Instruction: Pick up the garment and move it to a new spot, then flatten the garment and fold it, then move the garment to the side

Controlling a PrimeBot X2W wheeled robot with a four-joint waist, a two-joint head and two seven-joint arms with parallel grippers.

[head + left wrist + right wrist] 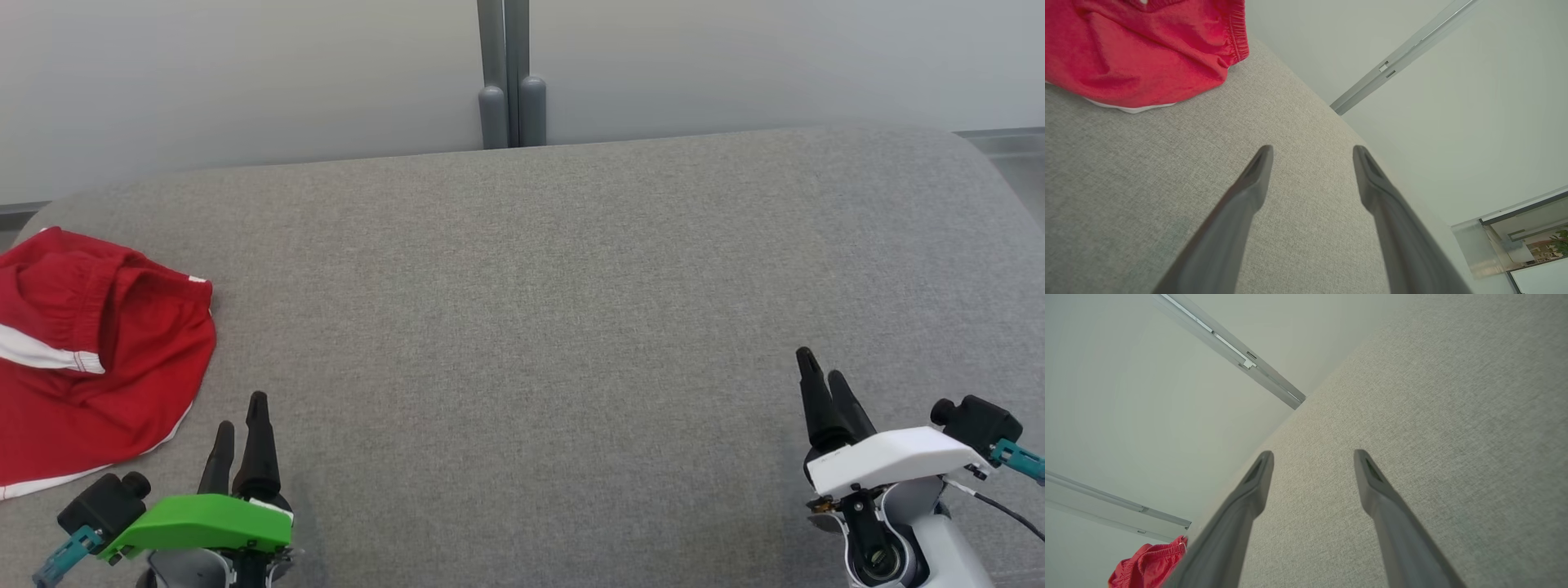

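Red garment [98,367] soft, light | I'd pinch its waistband [106,261] | my left end effector [242,411], near garment, open | right end effector [820,364] open

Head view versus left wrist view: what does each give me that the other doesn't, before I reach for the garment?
Head view adds the right gripper and the left arm's green cover. Left wrist view adds a window with greenery. Shared: the red garment, the grey fabric surface and the left gripper, fingers apart.
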